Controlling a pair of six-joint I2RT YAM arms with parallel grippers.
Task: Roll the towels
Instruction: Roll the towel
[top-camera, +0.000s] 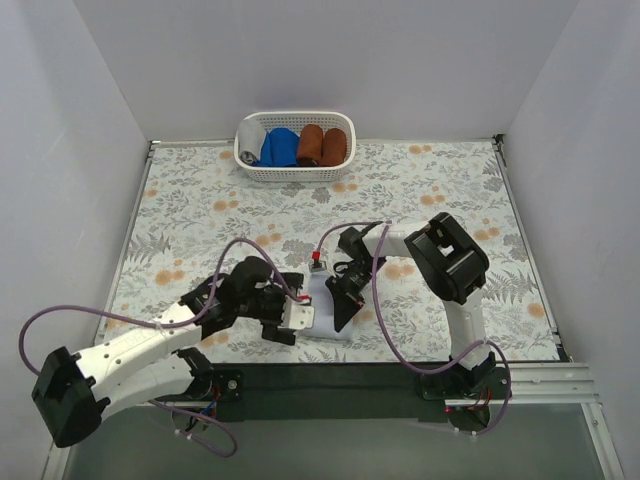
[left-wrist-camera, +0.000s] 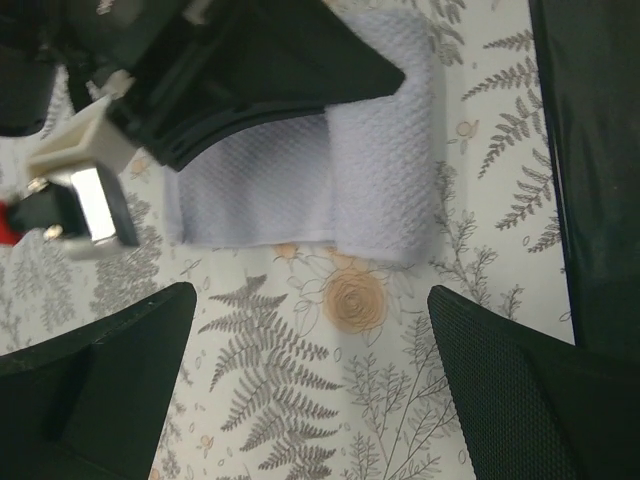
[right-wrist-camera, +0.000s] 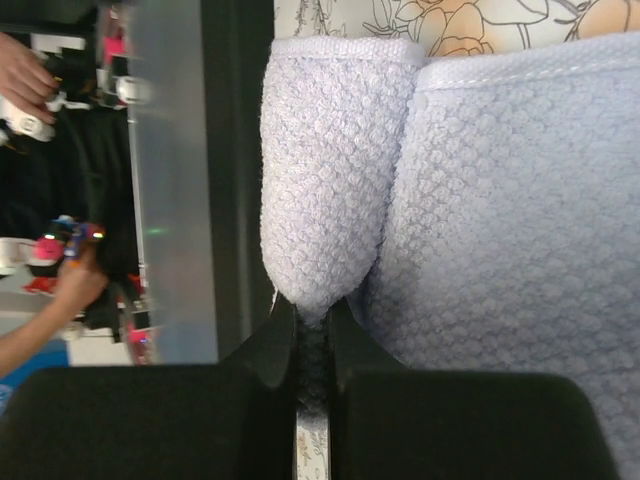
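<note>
A pale blue-lavender towel lies on the floral table near the front, between the two grippers. Seen from the left wrist, its flat part is spread out and its near-edge end is rolled into a thick fold. My right gripper is shut on the tip of that roll, beside the flat towel. It reaches down from the right. My left gripper stands open just off the towel's left edge, with only table between its fingers. A grey towel sits rolled in the basket.
A white basket at the back holds bright blue and rust-brown cloth rolls beside the grey one. The table's dark front edge runs close to the towel's rolled end. White walls enclose the table on three sides.
</note>
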